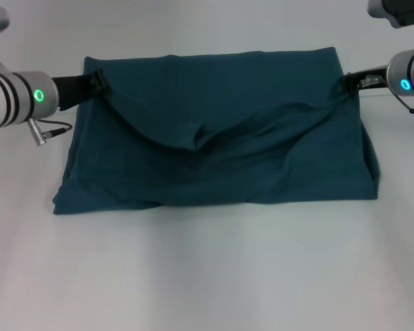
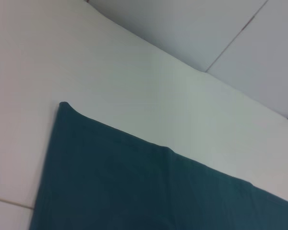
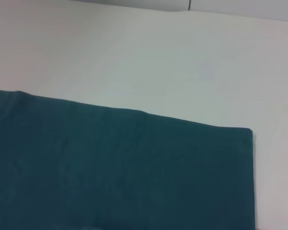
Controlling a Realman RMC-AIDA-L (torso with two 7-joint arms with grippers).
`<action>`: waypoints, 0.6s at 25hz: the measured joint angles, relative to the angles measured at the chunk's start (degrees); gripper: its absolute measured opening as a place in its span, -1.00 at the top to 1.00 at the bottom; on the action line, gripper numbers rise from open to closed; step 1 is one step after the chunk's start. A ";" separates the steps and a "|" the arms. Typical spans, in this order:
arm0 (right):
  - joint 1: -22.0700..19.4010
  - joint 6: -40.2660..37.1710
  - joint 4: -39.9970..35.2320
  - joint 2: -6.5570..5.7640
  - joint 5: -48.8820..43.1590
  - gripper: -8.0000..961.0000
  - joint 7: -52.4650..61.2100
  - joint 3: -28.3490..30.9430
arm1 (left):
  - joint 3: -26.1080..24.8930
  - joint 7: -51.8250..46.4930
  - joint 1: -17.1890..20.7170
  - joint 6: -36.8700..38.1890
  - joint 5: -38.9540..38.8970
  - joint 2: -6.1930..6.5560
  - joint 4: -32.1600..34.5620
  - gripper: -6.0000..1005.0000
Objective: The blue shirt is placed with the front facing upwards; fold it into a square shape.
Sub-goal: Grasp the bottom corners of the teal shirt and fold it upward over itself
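Head view: both grippers, left gripper [image 1: 99,81] and right gripper [image 1: 348,83], look clamped on blue shirt [image 1: 221,148]. We'd lift evenly, keep sagging middle taut, land edges flush on table [image 1: 207,276].

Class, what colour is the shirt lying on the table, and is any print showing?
The blue shirt is plain dark teal-blue, no print visible; head view shows it best.

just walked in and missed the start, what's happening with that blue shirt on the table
The robot is partway through folding the blue shirt, which lies on the white table as a wide rectangle with no print showing. Both arms are at work. The left gripper is at the shirt's far left corner and the right gripper is at its far right edge. The upper layer sags in a loose crease across the middle between them. The shape is still wider than a square, so more folding remains.
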 joint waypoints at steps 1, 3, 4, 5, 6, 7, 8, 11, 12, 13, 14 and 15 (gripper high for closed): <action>-0.01 0.06 -0.19 0.06 -0.06 0.83 -0.29 -0.02 | 0.01 0.55 0.01 -0.09 0.00 -0.23 0.11 0.90; -0.01 0.09 -0.46 0.17 -0.09 0.81 -1.55 -0.06 | 0.04 1.25 0.05 -0.41 0.04 -0.72 0.30 0.89; -0.01 0.38 -0.49 0.22 -0.12 0.81 -2.45 -0.07 | 0.04 1.30 0.12 -0.73 0.06 -0.91 0.40 0.89; -0.01 0.38 -0.49 0.22 -0.12 0.80 -2.45 -0.07 | 0.04 1.33 0.28 -1.16 0.08 -1.08 0.45 0.89; -0.01 0.56 -0.50 0.23 -0.14 0.79 -2.59 -0.08 | 0.04 1.33 0.41 -1.43 0.07 -1.16 0.46 0.89; -0.01 0.86 -0.50 0.26 -0.15 0.78 -2.59 -0.08 | 0.03 1.34 0.55 -1.58 0.02 -1.22 0.47 0.89; -0.04 1.12 -0.51 0.28 -0.16 0.77 -2.59 -0.08 | 0.04 1.34 0.74 -1.59 -0.03 -1.28 0.47 0.83; -0.21 1.23 -0.52 0.26 -0.17 0.62 -2.46 0.11 | 0.02 1.16 1.32 -1.45 -0.05 -1.32 0.50 0.65; -0.26 0.94 -0.58 0.15 -0.16 0.54 -2.38 0.24 | -0.03 1.05 1.53 -1.30 -0.05 -1.32 0.51 0.59; -0.33 0.42 -0.77 0.07 -0.06 0.47 -2.29 0.40 | -0.11 0.93 1.72 -1.14 -0.05 -1.32 0.51 0.53; -0.42 -0.17 -1.03 0.00 0.07 0.40 -2.21 0.61 | -0.20 0.88 1.87 -0.96 -0.05 -1.32 0.52 0.44; -0.61 -1.29 -1.53 -0.05 0.27 0.33 -2.13 1.03 | -0.33 0.82 2.11 -0.61 -0.05 -1.32 0.57 0.34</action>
